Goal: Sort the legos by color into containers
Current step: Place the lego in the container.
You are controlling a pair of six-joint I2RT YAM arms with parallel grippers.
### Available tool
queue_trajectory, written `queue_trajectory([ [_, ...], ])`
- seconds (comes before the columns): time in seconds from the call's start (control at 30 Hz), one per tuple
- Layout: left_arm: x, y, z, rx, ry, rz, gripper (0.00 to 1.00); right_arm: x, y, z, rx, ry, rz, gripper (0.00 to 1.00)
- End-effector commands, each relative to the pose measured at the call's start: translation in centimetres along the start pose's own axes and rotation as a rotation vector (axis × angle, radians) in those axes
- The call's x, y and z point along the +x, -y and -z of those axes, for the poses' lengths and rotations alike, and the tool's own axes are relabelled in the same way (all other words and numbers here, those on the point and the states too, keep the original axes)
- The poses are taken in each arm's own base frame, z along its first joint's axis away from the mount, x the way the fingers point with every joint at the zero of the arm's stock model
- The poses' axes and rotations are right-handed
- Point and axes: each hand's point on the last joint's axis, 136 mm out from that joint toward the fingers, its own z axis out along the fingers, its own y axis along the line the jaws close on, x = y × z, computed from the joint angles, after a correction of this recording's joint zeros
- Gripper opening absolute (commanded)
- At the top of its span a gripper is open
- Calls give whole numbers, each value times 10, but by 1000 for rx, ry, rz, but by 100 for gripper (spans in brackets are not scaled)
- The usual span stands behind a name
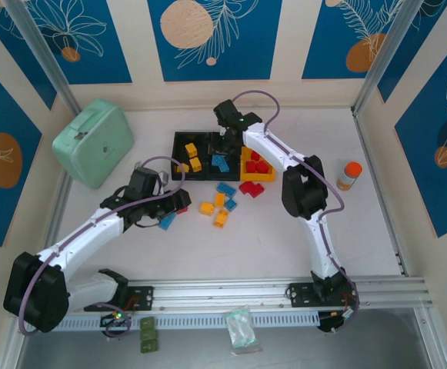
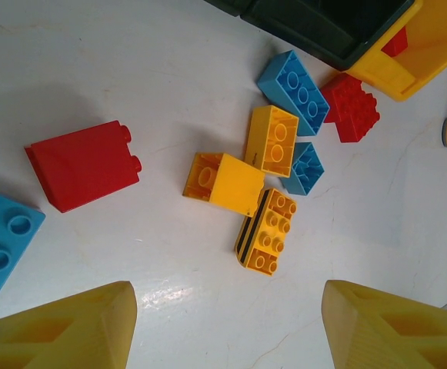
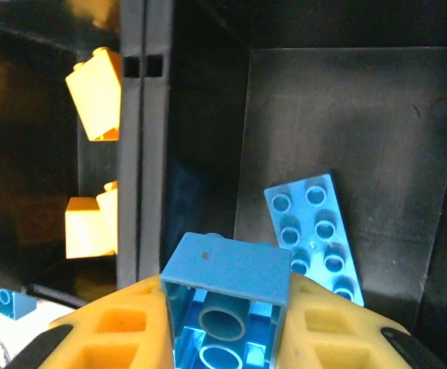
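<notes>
With containers point(image 1: 177, 146) part-filled, right fingers point(image 3: 115, 330) pinch a blue brick point(image 3: 227, 269) above them; left fingers point(image 2: 61, 330) gape empty; loose legos point(image 2: 223, 183) remain.

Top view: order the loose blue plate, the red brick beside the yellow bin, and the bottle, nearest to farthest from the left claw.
1. Blue plate, just beside the left claw.
2. Red brick, right, beside the yellow bin.
3. Bottle, far right.

White table point(image 1: 269, 238): legos point(image 1: 207, 207), bins point(image 1: 178, 150), green case point(image 1: 94, 144)
</notes>
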Motion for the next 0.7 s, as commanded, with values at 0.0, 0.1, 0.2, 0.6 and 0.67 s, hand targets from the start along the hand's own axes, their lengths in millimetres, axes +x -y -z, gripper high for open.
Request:
queue_trajectory([
  [0.0,1,7,2,18,-5,-22,65,2,-4,1,-30,-37,-8,26],
  [0.1,2,4,1,9,-5,-21,65,4,-5,-3,-37,-41,-9,30],
  [0.2,1,4,1,6,-5,-25,64,5,-8,-3,-40,-44,-5,37],
  [0.6,2,-1,3,-12,8,-22,65,4,-22,39,-67,21,27,49],
  [0.67,3,-2,4,-13,10,-19,65,5,-24,47,-73,35,33,49],
])
